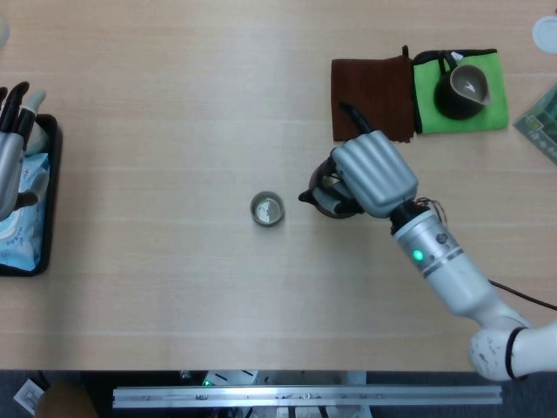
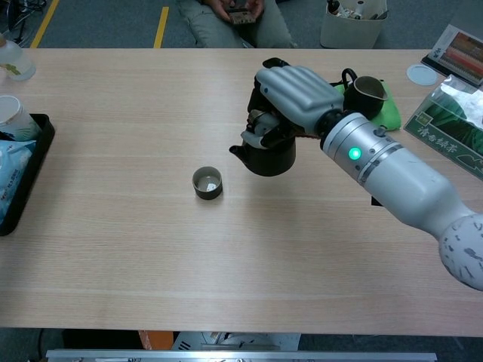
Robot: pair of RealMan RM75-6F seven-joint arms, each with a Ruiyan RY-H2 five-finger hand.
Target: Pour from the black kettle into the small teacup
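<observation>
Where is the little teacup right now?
The small teacup stands near the middle of the table in the head view, just left of the black kettle that the right hand holds.

Pale wooden table point(image 2: 113, 264) under even light, grey floor point(image 2: 113, 26) with a yellow line point(image 2: 161, 26) beyond.
</observation>
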